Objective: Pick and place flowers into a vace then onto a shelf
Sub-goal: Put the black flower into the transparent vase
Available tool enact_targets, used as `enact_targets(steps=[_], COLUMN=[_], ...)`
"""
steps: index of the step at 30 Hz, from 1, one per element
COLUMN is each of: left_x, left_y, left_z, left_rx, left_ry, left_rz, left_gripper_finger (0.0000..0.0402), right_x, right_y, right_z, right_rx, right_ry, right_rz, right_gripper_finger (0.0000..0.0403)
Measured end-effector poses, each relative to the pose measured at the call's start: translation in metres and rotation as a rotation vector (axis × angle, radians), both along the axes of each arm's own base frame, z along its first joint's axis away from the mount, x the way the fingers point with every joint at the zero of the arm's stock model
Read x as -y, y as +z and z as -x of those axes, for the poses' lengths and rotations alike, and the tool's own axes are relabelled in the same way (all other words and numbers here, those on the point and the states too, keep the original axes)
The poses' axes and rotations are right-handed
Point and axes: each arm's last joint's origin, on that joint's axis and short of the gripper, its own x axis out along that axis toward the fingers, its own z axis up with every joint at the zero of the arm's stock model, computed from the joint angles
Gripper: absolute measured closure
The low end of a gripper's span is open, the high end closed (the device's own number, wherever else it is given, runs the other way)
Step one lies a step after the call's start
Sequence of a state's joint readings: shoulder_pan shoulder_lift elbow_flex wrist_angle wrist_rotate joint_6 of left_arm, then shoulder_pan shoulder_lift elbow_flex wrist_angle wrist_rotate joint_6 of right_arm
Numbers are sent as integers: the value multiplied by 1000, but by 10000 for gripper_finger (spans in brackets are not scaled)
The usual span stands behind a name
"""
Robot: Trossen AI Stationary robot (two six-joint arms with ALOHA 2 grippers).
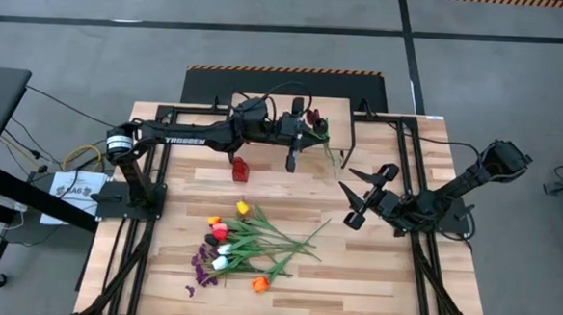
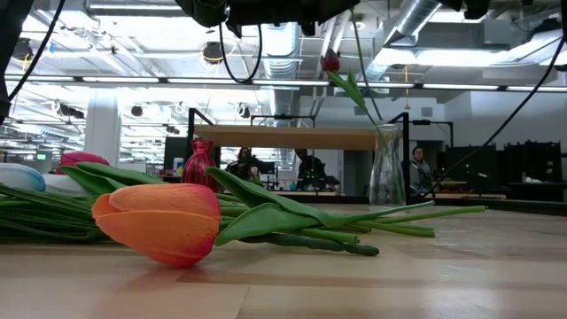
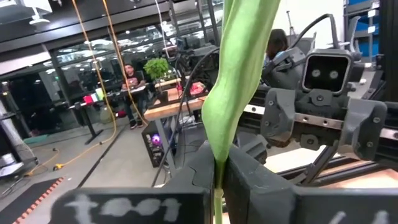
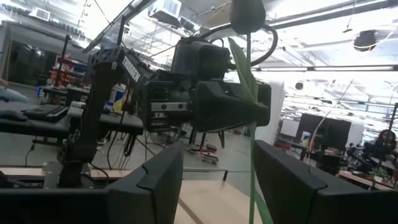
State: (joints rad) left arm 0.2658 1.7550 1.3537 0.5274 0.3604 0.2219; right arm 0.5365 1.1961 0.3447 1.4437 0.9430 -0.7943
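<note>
Left gripper clamped on dark maroon tulip's green stem over clear glass vase; right gripper open, empty. Rest of tulip bunch on table; wooden shelf step pending.

Dark jointed arms, white TROSSEN lettering, black cables

One camera looks straight down on the bench; another sits at bench height, close behind the flowers. Each wrist camera faces the other arm, both catching one held stem
</note>
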Motion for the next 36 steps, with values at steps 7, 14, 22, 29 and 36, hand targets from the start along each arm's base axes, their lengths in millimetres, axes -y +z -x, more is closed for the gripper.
enact_targets(steps=[7,14,22,29,36], left_x=[-3,-4,-7,-7,-7], left_y=[0,-13,-21,-21,-22], left_z=[1,-8,-13,-13,-13], left_rx=[2,-3,-11,-15,-25], left_ry=[12,1,6,5,1], left_rz=[0,25,34,48,72], left_gripper_finger=[401,401,401,397,370], right_x=[0,0,-1,-1,-1], right_y=[0,0,0,0,0], right_z=[0,0,0,0,0], right_rx=[1,2,1,1,1], right_ry=[2,3,11,11,11], right_rz=[1,1,-4,-4,-4], right_gripper_finger=[220,218,222,221,222])
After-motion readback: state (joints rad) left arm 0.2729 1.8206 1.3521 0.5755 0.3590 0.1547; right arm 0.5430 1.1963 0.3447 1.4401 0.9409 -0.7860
